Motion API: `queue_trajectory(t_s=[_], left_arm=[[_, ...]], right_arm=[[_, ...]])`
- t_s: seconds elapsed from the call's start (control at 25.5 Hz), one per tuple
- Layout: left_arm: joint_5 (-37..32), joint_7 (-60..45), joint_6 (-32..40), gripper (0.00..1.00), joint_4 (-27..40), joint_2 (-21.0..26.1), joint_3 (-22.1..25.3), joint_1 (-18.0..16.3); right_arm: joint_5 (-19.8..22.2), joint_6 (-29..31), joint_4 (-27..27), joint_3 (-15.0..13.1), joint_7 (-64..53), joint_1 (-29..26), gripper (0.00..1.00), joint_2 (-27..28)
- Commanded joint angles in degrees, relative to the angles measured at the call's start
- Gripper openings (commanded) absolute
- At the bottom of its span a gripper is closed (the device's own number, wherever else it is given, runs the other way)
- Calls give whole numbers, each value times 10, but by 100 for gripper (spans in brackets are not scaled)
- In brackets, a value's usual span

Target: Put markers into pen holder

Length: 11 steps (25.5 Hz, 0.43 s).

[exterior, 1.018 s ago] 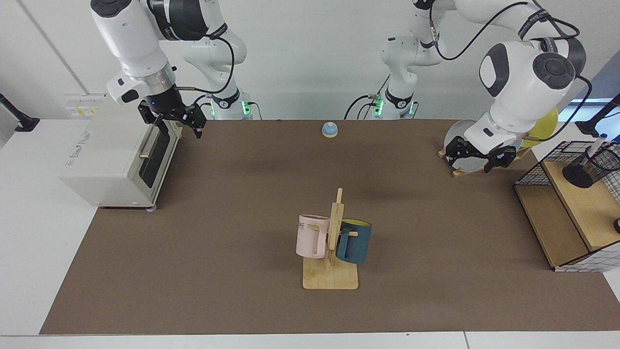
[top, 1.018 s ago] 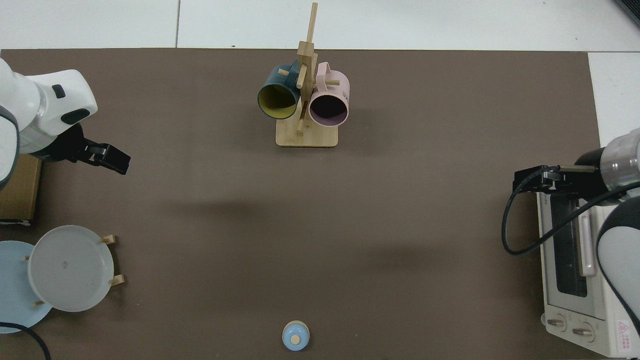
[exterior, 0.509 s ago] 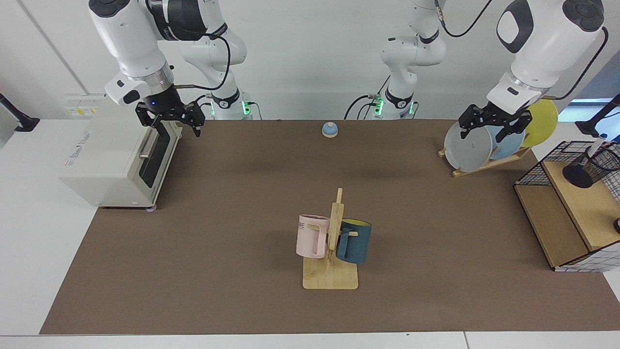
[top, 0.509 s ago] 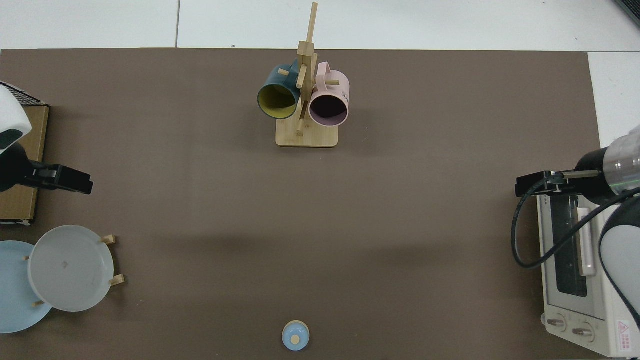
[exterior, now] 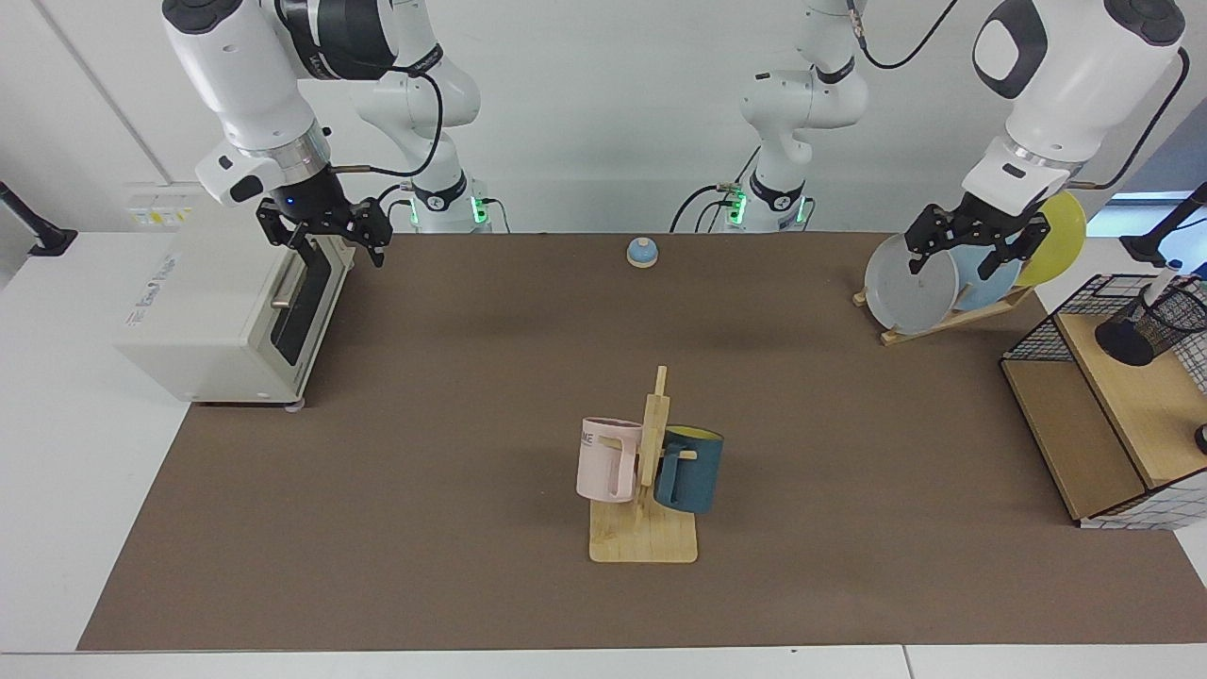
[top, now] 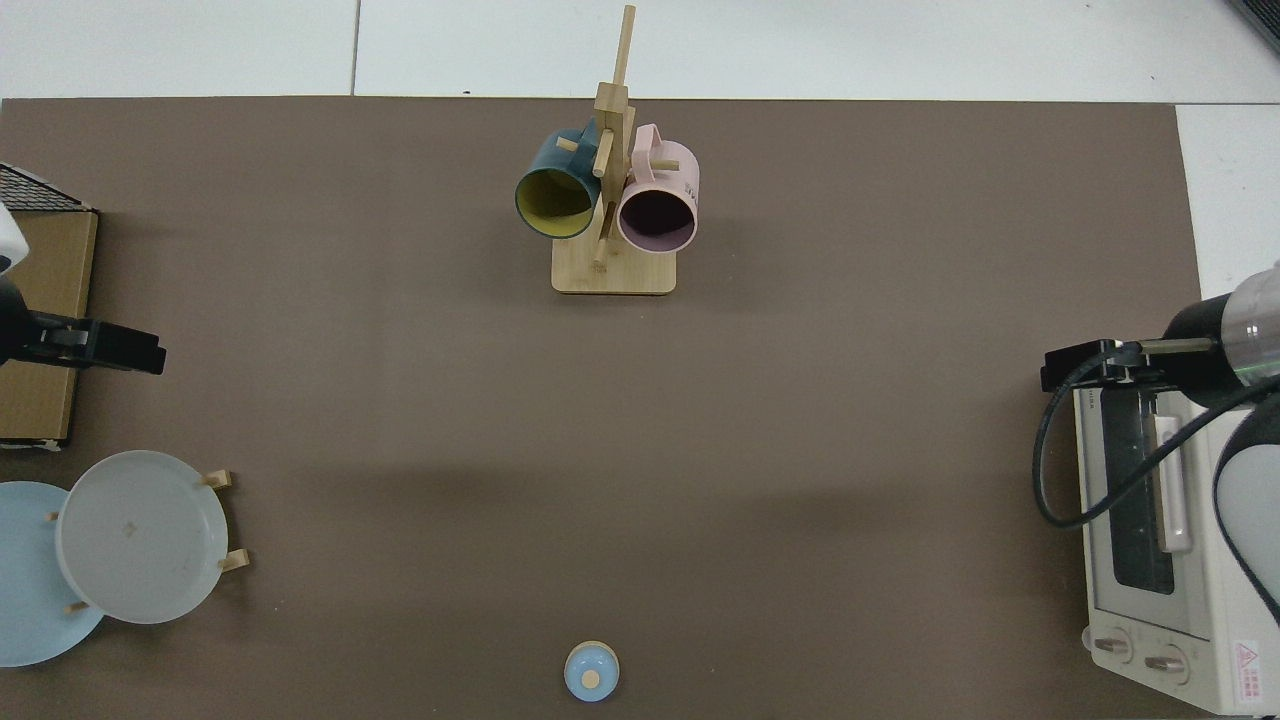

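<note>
A: Marker (exterior: pixel 1160 280) is already sitting in the pen holder (exterior: pixel 1152 326), white barrel poking up out of the mesh and leaning against the rim. The holder itself is standing upright on the wooden shelf of the wire basket (exterior: pixel 1045 338).

B: So what is threatening it from here?

A: Mostly a knock, I would judge. A knock to the basket could be tipping the holder over on the shelf, and the marker would be sliding out with it.

B: Who is close enough to knock it?

A: The left gripper (exterior: pixel 976 247) is hanging above the plate rack beside the basket, jaws apart and holding nothing. If it is swinging low past the basket, its fingers could be catching the wire wall or the grey plate (exterior: pixel 910 284).

B: And the other one?

A: The right gripper (exterior: pixel 325 229) is hovering far across the desk (exterior: pixel 528 377) from the holder, by the toaster oven (exterior: pixel 226 302), jaws apart and empty too. That arm is waiting; I am seeing no risk from it.
</note>
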State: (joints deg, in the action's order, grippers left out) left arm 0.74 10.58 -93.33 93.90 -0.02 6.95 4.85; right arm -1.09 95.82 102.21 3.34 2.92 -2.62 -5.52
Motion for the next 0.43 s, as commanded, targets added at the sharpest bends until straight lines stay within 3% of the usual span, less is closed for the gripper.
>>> queue_trajectory(t_s=[0.0, 0.39], left_arm=[[1, -8, 41, 100, -52, 31, 3, 12], [1, -9, 34, 100, -52, 31, 3, 15]], right_arm=[[-1, 4, 6, 1, 6, -5, 100, -5], [1, 3, 6, 1, 1, -12, 100, -6]])
